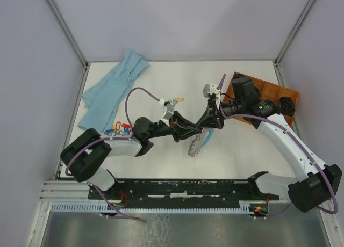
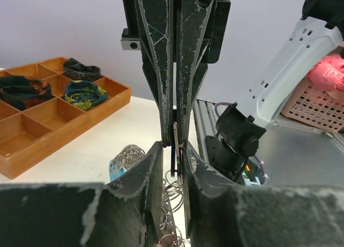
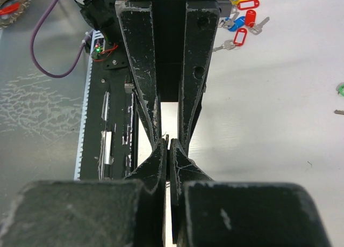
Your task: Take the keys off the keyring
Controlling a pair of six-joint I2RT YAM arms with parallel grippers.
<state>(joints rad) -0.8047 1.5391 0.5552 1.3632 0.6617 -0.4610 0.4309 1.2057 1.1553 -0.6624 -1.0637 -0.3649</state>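
Both grippers meet tip to tip above the table's middle. My right gripper (image 1: 216,114) (image 3: 168,145) is shut on a thin silver key (image 2: 176,135) that stands edge-on. The lower part of that key hangs between the jaws of my left gripper (image 1: 207,126) (image 2: 174,150), which stand slightly open with a gap on each side of it. The keyring (image 1: 198,145) (image 2: 129,157), a bunch of silver keys and wire loops with a light blue stretch (image 2: 115,169), hangs just below the two grippers. Where the key joins the ring is hidden by my fingers.
Loose keys with red and blue tags (image 1: 119,130) (image 3: 244,21) lie beside the left arm. Green- and orange-tagged keys (image 1: 173,101) lie behind it. A wooden compartment tray (image 1: 269,91) (image 2: 32,134) holding fabric bands sits at the right. A blue cloth (image 1: 113,88) lies at the back left.
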